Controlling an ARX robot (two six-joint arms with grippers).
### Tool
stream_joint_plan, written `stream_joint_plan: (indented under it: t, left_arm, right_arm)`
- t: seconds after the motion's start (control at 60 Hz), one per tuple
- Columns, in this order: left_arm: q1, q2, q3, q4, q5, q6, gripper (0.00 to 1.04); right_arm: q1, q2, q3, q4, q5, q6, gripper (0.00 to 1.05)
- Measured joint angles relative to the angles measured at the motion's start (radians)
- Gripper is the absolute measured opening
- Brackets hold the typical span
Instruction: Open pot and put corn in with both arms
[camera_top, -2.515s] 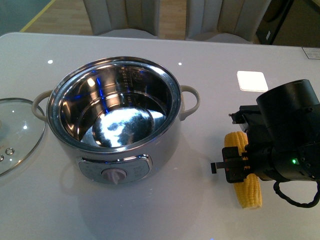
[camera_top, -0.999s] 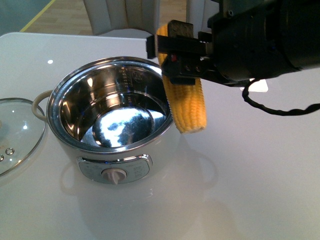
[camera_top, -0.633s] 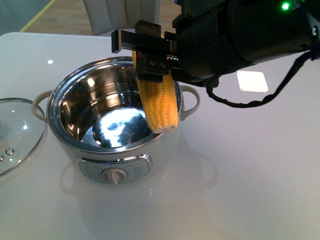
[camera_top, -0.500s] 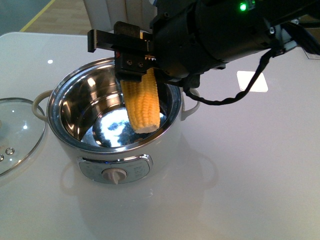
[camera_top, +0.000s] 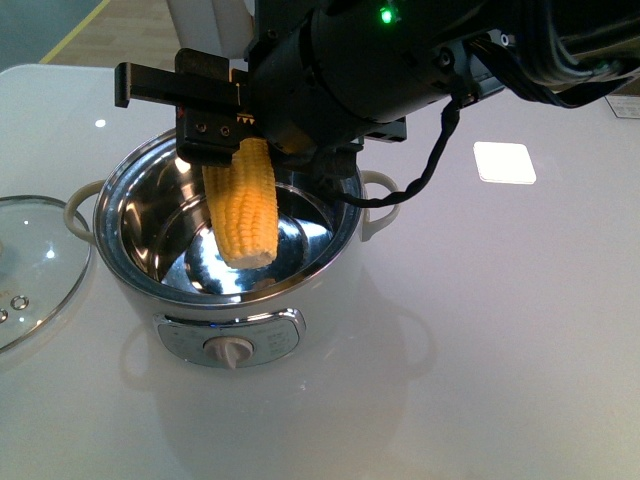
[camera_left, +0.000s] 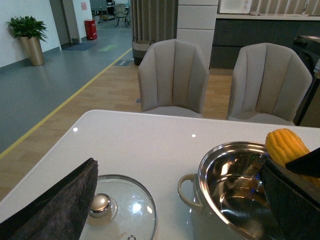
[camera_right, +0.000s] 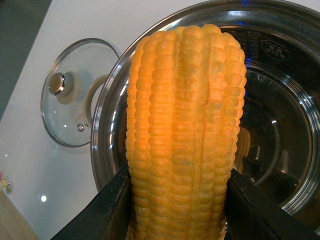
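The cream-white pot (camera_top: 330, 290) stands uncovered on the table, its shiny steel bowl empty. My right gripper (camera_top: 222, 125) is shut on the yellow corn (camera_top: 242, 205), which hangs tip-down over the bowl's middle. In the right wrist view the corn (camera_right: 185, 135) fills the frame between the black fingers (camera_right: 107, 210), above the pot (camera_right: 107, 135). The left wrist view shows the pot (camera_left: 200, 200) and the corn's top (camera_left: 286, 145). My left gripper (camera_left: 180, 220) is open and held level, well back on the near side of the lid and pot, holding nothing.
The glass lid (camera_top: 35, 265) with its steel knob (camera_left: 100, 204) lies flat on the white table (camera_top: 500, 330) left of the pot. It shows in the right wrist view too, lid (camera_right: 75, 97). Two grey chairs (camera_left: 172, 75) stand behind the table's far edge.
My right gripper lifted the corn from the table at the right, carried it leftward over the pot's rim, and now holds it over the bowl's middle.
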Motion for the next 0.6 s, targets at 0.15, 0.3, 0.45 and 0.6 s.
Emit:
stream_joint_plan:
  t: [0.15,0.3,0.45,0.6]
  left_arm:
    - [0.0,0.0,0.0,0.0,0.0,0.0,0.98]
    - [0.0,0.0,0.0,0.0,0.0,0.0,0.98]
    - [0.0,0.0,0.0,0.0,0.0,0.0,0.98]
    - [0.0,0.0,0.0,0.0,0.0,0.0,0.98]
  right_arm:
    - [0.009,0.029,0.034,-0.01,0.01,0.015,0.48]
    - [0.01,0.063,0.066,-0.022,0.019,0.027,0.54]
    - [0.01,0.09,0.092,-0.034,0.024,0.043,0.6]
    - [0.01,0.108,0.122,-0.043,0.026,0.062,0.74]
